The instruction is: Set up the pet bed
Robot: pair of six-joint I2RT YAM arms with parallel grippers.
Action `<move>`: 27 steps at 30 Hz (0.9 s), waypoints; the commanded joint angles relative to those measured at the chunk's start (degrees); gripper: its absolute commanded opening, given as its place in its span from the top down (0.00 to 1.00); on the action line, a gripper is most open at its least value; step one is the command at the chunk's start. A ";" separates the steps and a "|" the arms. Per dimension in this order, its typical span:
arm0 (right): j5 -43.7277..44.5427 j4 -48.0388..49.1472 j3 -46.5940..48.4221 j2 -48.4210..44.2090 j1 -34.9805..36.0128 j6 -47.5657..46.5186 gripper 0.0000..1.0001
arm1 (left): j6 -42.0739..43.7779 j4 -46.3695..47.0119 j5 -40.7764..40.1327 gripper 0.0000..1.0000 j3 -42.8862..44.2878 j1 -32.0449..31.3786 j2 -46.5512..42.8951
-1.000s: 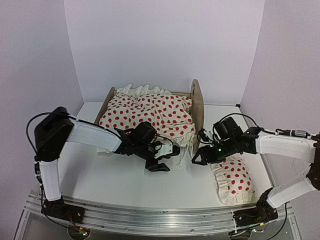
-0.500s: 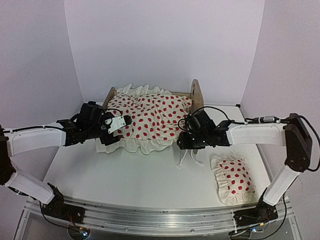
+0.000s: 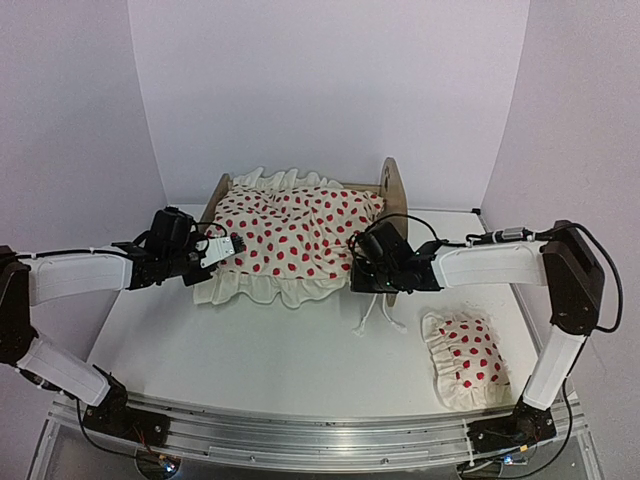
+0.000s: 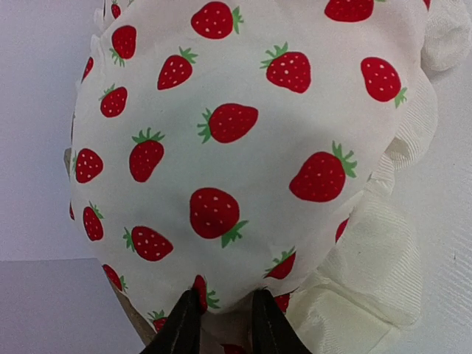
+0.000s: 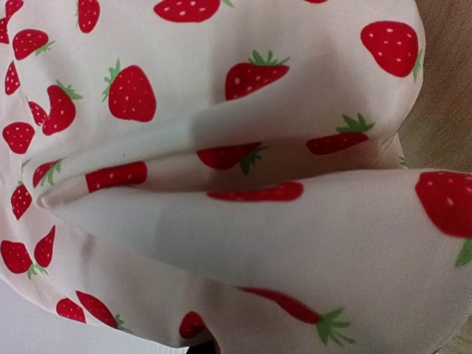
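Note:
The pet bed [image 3: 393, 190] stands at the back of the table, its rounded plywood headboard on the right; its mattress is hidden under the cream strawberry-print blanket [image 3: 295, 235]. At the bed's left front corner, my left gripper [image 3: 225, 248] is closing on the blanket. In the left wrist view the black fingers [image 4: 186, 328] stand apart on either side of a fold of the blanket [image 4: 221, 147]. My right gripper [image 3: 362, 272] is at the blanket's right front corner by the headboard. The right wrist view is filled with blanket [image 5: 243, 221], and only a dark jaw tip shows at the bottom edge.
A matching strawberry-print pillow [image 3: 465, 355] lies on the table at the front right. White ties [image 3: 375, 315] trail onto the table below the headboard. The blanket's ruffle [image 3: 270, 290] hangs over the bed's front side. Lilac walls close in the back and sides.
Both arms have swung from the table's front to the blanket's two front corners. Both grippers were open earlier; the right has closed there, the left is still closing, and the blanket's front edge has shifted slightly.

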 commanded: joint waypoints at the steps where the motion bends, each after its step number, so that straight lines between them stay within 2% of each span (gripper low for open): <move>1: 3.99 2.81 -1.35 -5.72 -0.80 -2.41 1.00 | 3.13 3.93 1.79 0.91 0.05 1.51 1.14; 2: 3.21 2.44 -2.11 -7.20 -1.03 -3.45 1.00 | 3.24 4.44 2.17 0.98 0.46 2.14 1.34; 3: 2.08 1.99 -2.56 -8.40 -1.45 -4.62 1.00 | 3.05 4.58 2.76 1.00 1.28 2.95 1.45; 7: -5.04 -3.13 -1.65 -11.52 -3.76 -8.56 1.00 | 1.02 3.33 6.18 1.00 6.75 6.32 2.06; 10: -15.72 -6.93 -0.67 -11.63 -7.84 -10.01 1.00 | -0.10 -0.21 8.43 1.00 10.43 8.32 2.38; 12: -23.28 -9.96 -0.39 -10.91 -9.82 -10.76 1.00 | 0.49 -0.55 10.58 1.00 10.60 9.02 2.41; 14: -26.39 -13.15 0.41 -10.22 -10.23 -13.14 1.00 | 1.59 -0.26 10.95 1.00 9.58 9.57 2.19; 19: -40.58 -26.13 7.02 -5.89 -10.31 -23.42 1.00 | 2.34 -0.12 12.28 1.00 7.90 9.89 1.48; 22: -41.59 -36.53 12.73 -5.56 -11.32 -28.44 1.00 | 2.42 1.13 12.13 1.00 7.14 10.93 1.66; 27: -41.82 -36.96 16.92 -9.98 -15.15 -27.43 1.00 | 2.14 1.30 12.98 1.00 8.33 11.61 2.33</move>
